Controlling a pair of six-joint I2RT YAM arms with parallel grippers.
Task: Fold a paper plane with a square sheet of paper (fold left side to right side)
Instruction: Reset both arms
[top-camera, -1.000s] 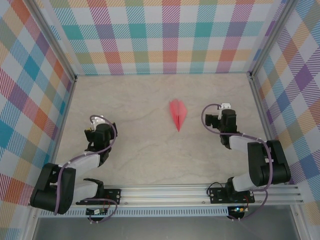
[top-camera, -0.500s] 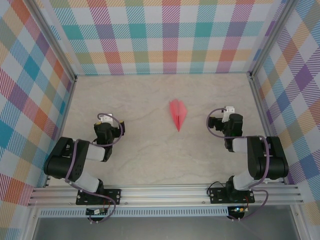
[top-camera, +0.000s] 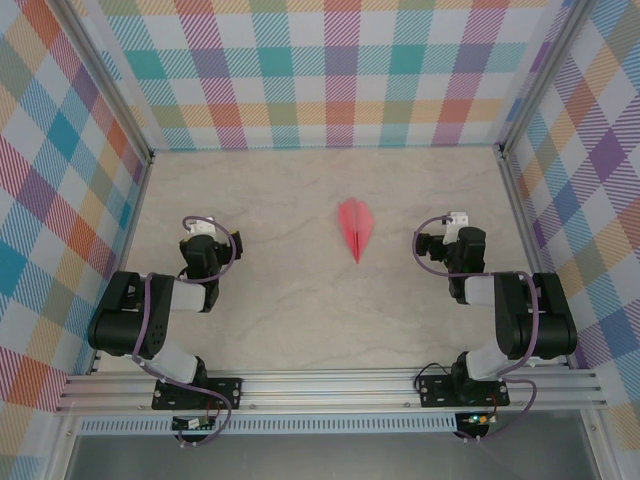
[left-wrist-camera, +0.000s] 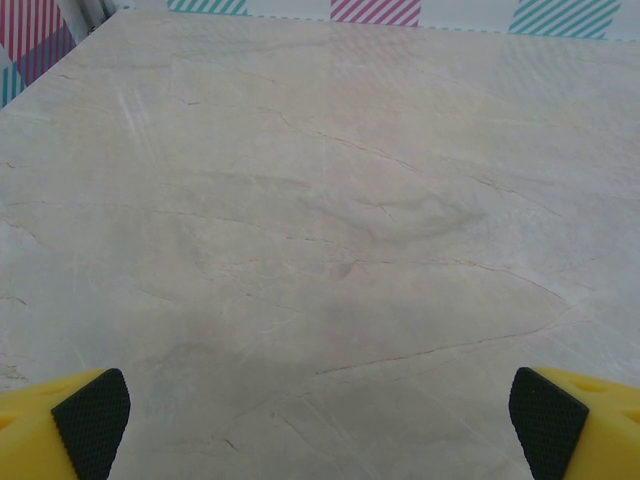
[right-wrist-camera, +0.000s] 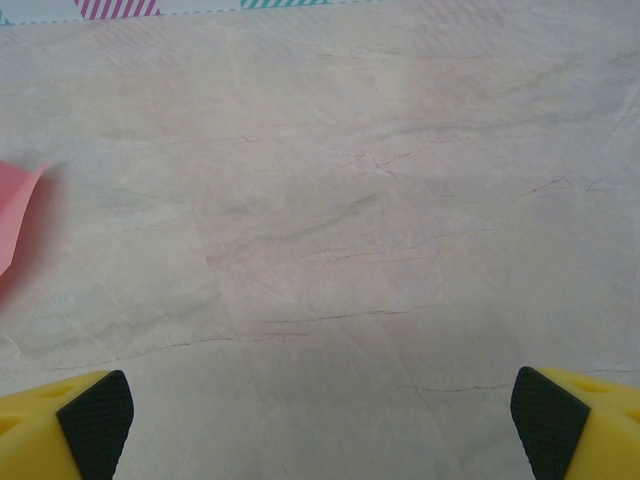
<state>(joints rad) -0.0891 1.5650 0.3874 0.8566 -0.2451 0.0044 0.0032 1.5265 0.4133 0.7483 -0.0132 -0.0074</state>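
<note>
1. The left arm (top-camera: 150, 315) and right arm (top-camera: 515, 320) are hovering over the counter, both sets of jaws standing spread wide and gripping nothing.
2. The paper plane (top-camera: 356, 228) is lying unmoved on the counter (top-camera: 290, 310), between the arms, nose pointing at 6 o'clock.
3. Folding is looking finished.

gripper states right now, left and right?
Left gripper: open, holding nothing.
Right gripper: open, holding nothing.
</note>
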